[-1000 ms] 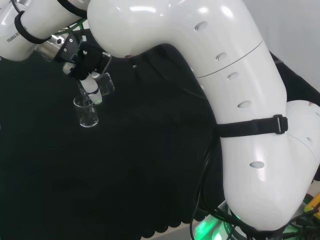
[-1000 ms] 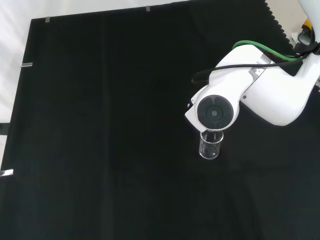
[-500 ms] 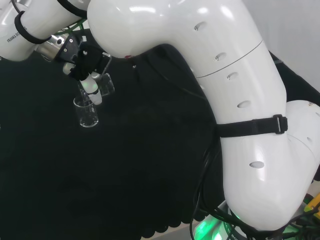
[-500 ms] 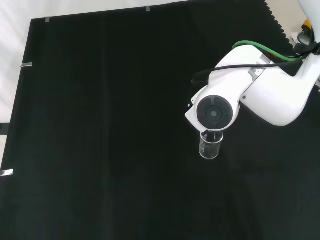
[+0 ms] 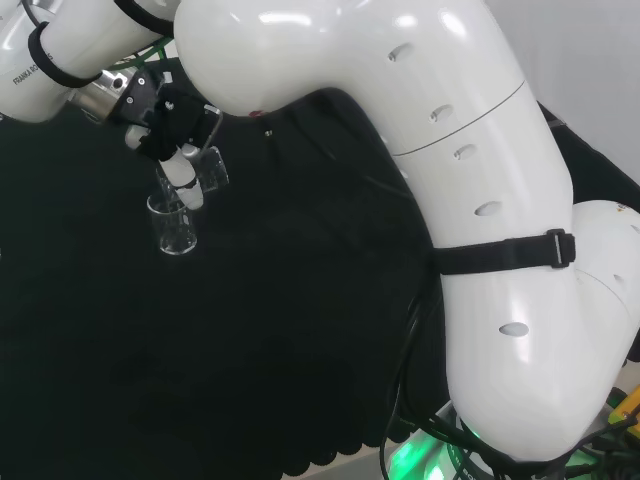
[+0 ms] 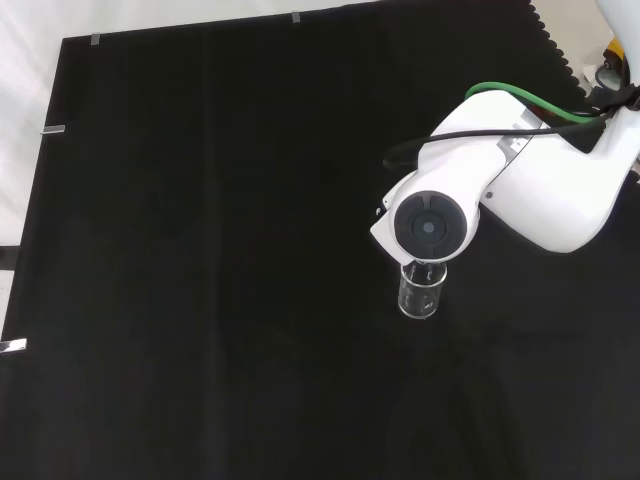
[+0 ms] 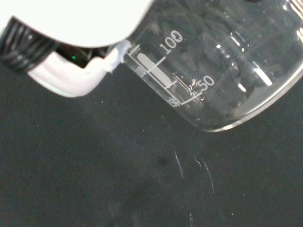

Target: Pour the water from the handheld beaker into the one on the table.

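Observation:
In the head view the black and white hand is shut on a clear beaker, which hangs tilted just above a second clear beaker standing upright on the black cloth. The wrist view shows the held beaker close up and tilted, with white measuring marks and a white fingertip against its wall. Faint scratches and lint on the black cloth lie under it. In the front view the standing beaker sits just below the arm's white link, which hides the hand. I cannot tell how much water either beaker holds.
The arm's big white links take up the right of the head view. Black cloth stretches wide to the left of the beaker in the front view, and its scalloped edge runs at the top right.

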Robot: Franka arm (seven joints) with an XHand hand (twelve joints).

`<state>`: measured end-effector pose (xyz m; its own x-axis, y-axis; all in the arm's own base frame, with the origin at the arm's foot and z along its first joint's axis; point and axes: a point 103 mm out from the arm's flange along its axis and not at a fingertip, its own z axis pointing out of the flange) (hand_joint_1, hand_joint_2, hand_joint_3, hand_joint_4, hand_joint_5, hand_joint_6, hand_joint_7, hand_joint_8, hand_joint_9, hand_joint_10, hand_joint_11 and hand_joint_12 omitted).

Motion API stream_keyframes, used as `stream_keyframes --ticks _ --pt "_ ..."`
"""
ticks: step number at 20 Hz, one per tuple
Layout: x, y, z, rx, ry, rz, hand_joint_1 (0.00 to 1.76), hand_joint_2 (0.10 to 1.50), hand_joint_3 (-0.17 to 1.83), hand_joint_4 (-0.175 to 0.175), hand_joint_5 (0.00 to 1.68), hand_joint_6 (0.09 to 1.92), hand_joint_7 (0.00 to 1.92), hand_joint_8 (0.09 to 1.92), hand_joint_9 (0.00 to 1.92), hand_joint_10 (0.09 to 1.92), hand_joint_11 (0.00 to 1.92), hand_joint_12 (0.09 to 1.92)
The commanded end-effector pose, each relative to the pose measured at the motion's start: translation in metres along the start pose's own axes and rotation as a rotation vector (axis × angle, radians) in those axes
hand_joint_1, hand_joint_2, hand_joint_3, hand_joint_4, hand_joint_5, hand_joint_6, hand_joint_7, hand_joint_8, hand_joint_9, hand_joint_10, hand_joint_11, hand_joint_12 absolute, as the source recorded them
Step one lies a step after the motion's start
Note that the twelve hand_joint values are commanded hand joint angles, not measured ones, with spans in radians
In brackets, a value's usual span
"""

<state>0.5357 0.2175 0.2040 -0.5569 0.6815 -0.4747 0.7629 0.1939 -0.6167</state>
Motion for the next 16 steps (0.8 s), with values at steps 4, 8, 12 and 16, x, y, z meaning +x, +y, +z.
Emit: stream_keyframes --ticks 4,8,12,16 --pt "-0.013 -0.009 0.002 -0.102 0.098 -0.018 1.19 0.63 0.69 -0.079 1.3 0.62 1.69 0.09 1.65 0.09 1.28 0.76" --pt "-0.022 -0.014 0.005 -0.165 0.159 -0.04 1.19 0.63 0.7 -0.079 1.3 0.62 1.69 0.09 1.65 0.09 1.28 0.76" --pt "-0.033 -0.019 0.007 -0.222 0.245 -0.07 1.19 0.63 0.7 -0.079 1.3 0.62 1.69 0.09 1.65 0.09 1.28 0.76" --pt "-0.042 -0.024 0.012 -0.277 0.333 -0.103 1.19 0.63 0.7 -0.08 1.3 0.63 1.69 0.09 1.65 0.09 1.28 0.76"
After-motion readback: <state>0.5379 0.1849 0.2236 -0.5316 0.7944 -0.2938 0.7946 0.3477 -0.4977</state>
